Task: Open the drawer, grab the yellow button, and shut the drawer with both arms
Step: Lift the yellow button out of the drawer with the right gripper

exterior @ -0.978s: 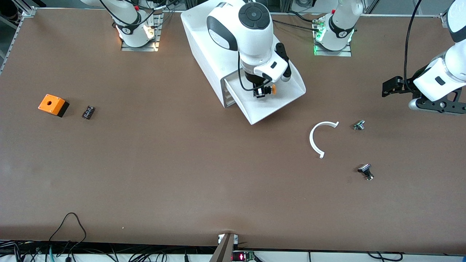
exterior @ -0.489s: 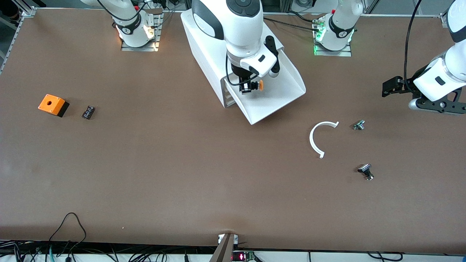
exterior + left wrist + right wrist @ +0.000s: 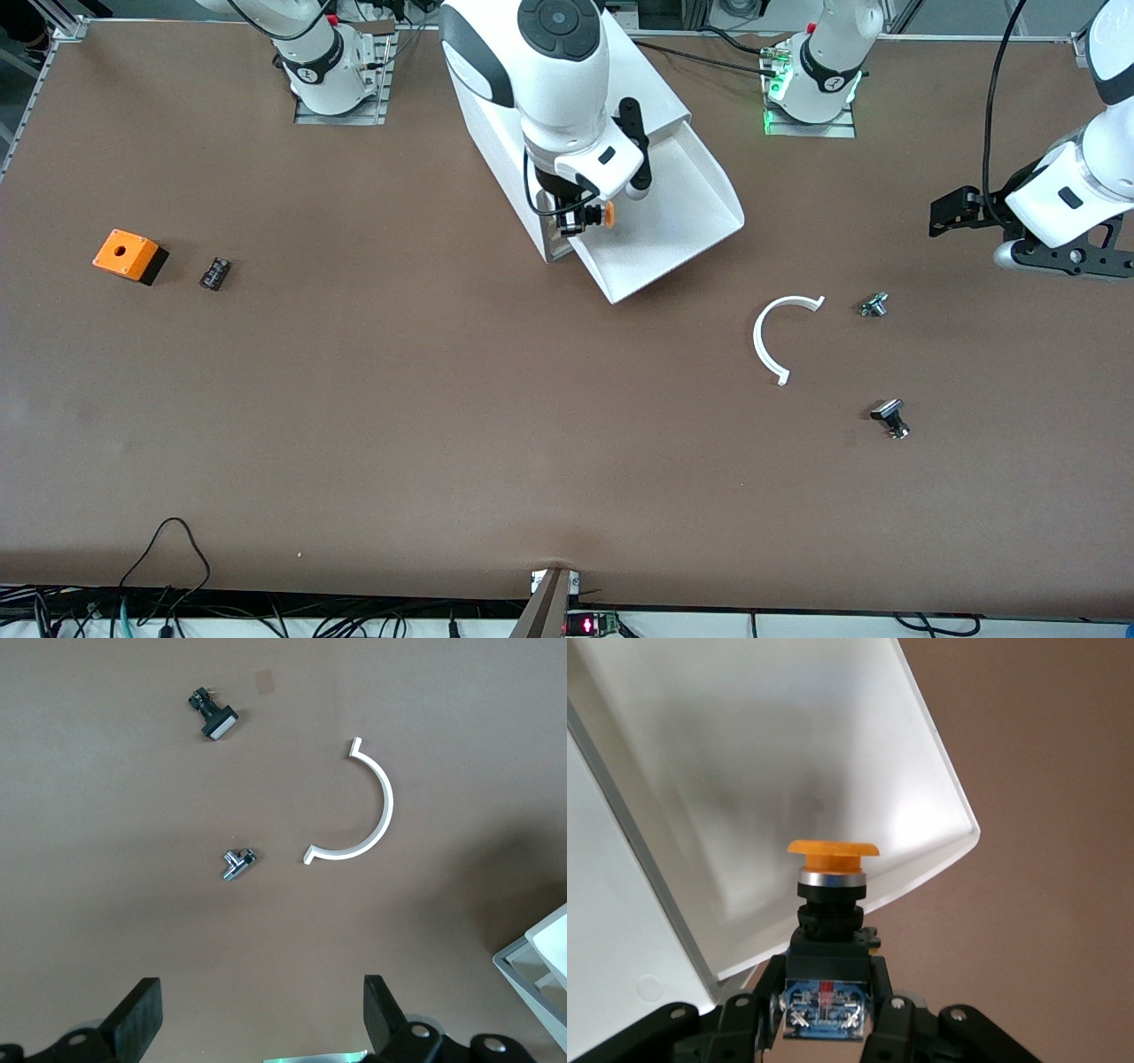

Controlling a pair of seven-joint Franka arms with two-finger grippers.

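Button lifted, drawer standing open.

You have the right gripper (image 3: 580, 218) clenched on the button (image 3: 606, 213), holding it in the air over the open drawer (image 3: 682, 221) at the edge nearest the cabinet (image 3: 505, 133); in the right wrist view the orange cap (image 3: 833, 849) points away from the fingers (image 3: 890, 1005). Your left gripper (image 3: 952, 215) waits with its jaws spread wide and empty above the table (image 3: 399, 399) at the left arm's end, over bare tabletop near the white curved piece (image 3: 772, 335) and the two small metal parts (image 3: 874, 305) (image 3: 890, 416).
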